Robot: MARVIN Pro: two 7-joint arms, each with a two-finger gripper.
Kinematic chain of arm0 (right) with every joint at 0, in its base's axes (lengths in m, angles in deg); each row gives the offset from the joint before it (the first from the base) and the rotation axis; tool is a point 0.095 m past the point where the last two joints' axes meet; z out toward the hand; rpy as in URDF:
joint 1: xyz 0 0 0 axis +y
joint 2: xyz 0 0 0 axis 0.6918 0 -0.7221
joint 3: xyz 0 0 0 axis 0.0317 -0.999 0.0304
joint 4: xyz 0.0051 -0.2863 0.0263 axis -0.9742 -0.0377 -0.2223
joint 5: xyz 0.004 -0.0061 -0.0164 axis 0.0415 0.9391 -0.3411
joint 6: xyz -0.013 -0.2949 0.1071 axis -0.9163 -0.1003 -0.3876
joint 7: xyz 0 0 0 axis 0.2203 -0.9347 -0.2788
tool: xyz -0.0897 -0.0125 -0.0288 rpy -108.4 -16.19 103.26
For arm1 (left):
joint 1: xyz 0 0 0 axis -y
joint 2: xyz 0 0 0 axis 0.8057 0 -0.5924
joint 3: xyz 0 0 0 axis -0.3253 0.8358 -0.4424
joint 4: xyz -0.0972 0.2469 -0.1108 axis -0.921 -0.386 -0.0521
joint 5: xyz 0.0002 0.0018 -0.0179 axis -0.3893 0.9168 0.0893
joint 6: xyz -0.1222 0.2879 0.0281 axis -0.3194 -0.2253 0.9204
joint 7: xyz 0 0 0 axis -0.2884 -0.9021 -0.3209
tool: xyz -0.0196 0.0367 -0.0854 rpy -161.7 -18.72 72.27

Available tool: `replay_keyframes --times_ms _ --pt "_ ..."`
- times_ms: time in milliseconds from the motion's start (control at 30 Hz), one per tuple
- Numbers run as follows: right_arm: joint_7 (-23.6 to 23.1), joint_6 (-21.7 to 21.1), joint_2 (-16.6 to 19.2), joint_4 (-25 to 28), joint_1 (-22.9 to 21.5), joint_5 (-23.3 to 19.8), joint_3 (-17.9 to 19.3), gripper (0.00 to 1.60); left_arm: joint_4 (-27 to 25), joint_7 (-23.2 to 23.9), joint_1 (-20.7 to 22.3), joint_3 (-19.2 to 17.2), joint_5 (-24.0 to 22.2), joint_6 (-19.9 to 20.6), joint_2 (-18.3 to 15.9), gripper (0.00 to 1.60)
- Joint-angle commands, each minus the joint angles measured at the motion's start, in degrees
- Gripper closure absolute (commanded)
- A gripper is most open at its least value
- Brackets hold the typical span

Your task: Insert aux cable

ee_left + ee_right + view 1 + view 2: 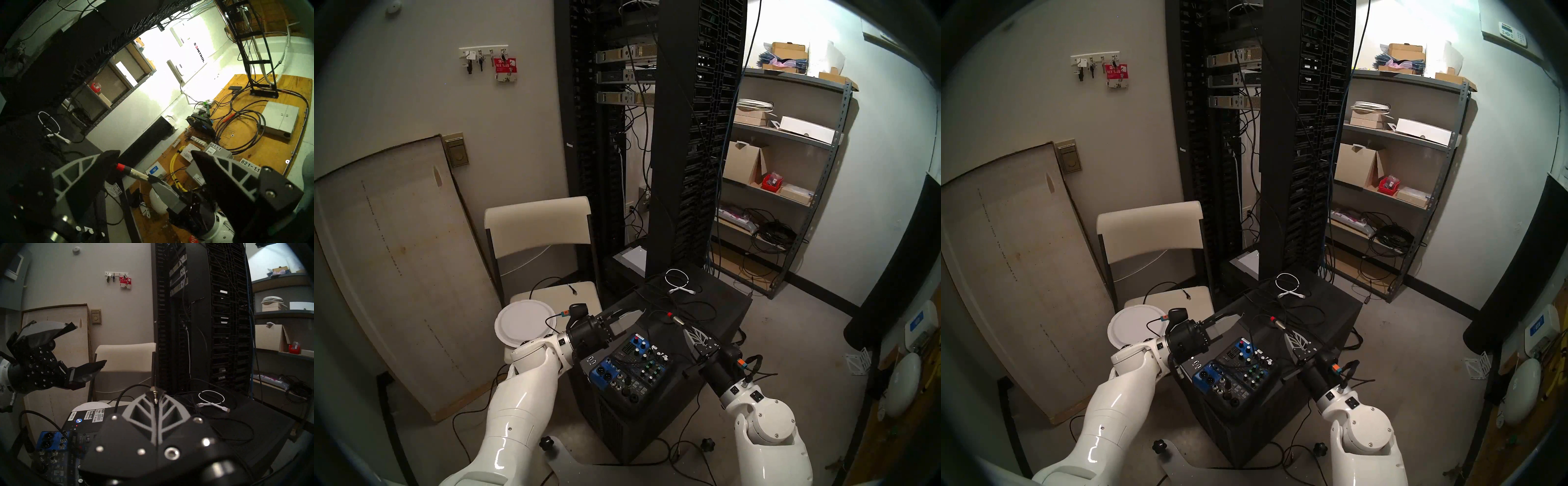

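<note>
The aux cable's silver plug with its red band is pinched in my right gripper, which is shut on it above the black cabinet. In the right wrist view the plug's metal tip pokes back between the shut fingers and the black cable rises beyond them. The blue and black audio mixer lies on the cabinet's near end, below and left of the plug. My left gripper hovers open over the mixer's far left edge, empty; the plug shows ahead of it in the left wrist view.
A short coiled white cable and loose black cables lie on the cabinet's far end. A white folding chair with a paper plate stands to the left. A tall black server rack rises behind, with metal shelves at the right.
</note>
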Motion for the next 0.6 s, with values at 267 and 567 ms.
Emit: replay_keyframes --times_ms 267,567 --pt "-1.06 2.32 -0.93 0.13 -2.27 -2.47 -1.51 1.6 1.92 1.12 3.09 2.62 0.26 4.67 -0.38 0.0" --pt "-3.13 2.05 -1.13 1.69 -0.55 -4.4 -2.6 1.6 4.12 0.68 4.44 2.66 0.18 6.14 -0.53 0.0"
